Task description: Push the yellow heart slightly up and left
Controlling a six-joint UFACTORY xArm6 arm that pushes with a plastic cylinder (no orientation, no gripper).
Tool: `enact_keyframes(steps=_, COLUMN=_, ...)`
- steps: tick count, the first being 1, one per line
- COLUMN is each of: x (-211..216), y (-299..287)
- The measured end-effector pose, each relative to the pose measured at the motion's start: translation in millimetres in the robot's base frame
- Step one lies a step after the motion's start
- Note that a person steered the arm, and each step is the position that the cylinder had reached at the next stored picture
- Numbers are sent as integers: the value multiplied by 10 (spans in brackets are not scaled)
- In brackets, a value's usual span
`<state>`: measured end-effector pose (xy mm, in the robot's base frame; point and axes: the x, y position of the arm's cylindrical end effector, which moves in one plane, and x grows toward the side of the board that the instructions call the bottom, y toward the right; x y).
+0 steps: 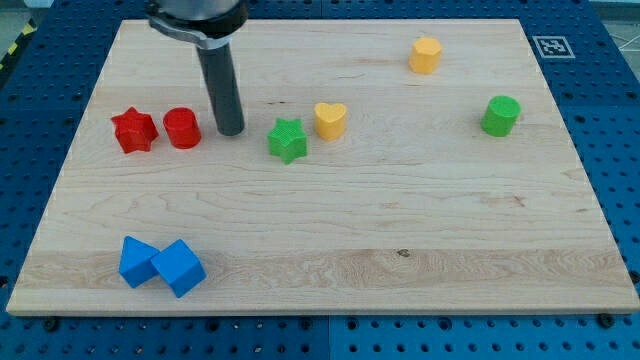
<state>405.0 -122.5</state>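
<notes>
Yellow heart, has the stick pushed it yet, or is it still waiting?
Nothing looks done yet: the yellow heart sits beside the green star, and nothing is touching it. In hand: my tip rests on the board between the red cylinder and the green star, well to the heart's left. Left to do: probably get around to the heart's lower right side, then nudge it up and left.

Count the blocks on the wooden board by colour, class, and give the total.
Red: 2, the red star and red cylinder
Green: 2, the green star and green cylinder
Yellow: 2, the yellow heart and yellow hexagon
Blue: 2, the left blue block and right blue block
Total: 8
</notes>
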Motion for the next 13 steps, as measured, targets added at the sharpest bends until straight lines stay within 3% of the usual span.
enact_keyframes(steps=4, x=50, y=-229)
enact_keyframes(steps=7, x=-585, y=420)
enact_keyframes(steps=8, x=-620, y=1015)
enact_keyframes(steps=9, x=-517, y=1678)
enact_keyframes(steps=10, x=72, y=2012)
enact_keyframes(steps=11, x=677, y=1985)
enact_keyframes(steps=12, x=667, y=1730)
enact_keyframes(steps=13, x=328, y=1517)
